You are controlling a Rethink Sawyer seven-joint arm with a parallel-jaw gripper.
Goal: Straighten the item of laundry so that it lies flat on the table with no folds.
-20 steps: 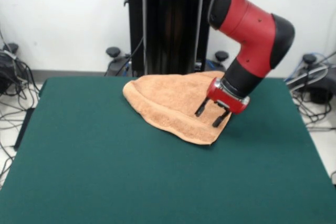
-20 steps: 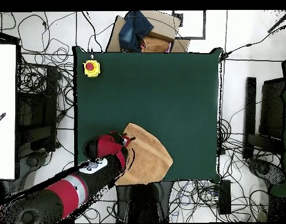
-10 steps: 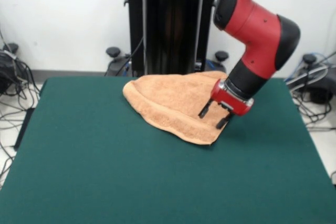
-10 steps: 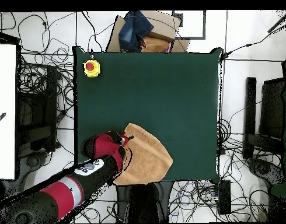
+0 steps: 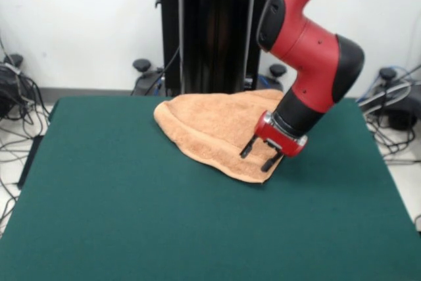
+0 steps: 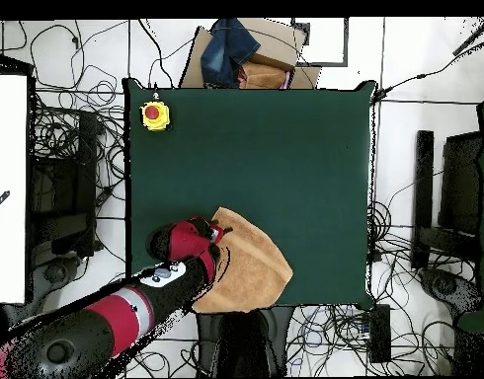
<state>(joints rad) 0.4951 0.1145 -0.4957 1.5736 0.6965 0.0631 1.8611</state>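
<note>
The orange-tan towel (image 5: 214, 126) lies folded over itself in a rough triangle on the far side of the dark green table (image 5: 131, 215), near the pedestal. It also shows in the overhead view (image 6: 248, 266) at the table's bottom edge. My gripper (image 5: 258, 155) is open, its two black fingers pointing down just above the towel's near right corner. In the overhead view my gripper (image 6: 214, 237) is at the towel's left corner. The towel's stripes and tag do not show.
A yellow box with a red button (image 6: 154, 114) sits at the table's top left corner in the overhead view. The black pedestal (image 5: 214, 27) stands behind the towel. Cables and equipment lie on the floor around the table.
My gripper rose and shifted right half a second ago, then came back left and lower over the towel's near corner. The towel has not moved.
</note>
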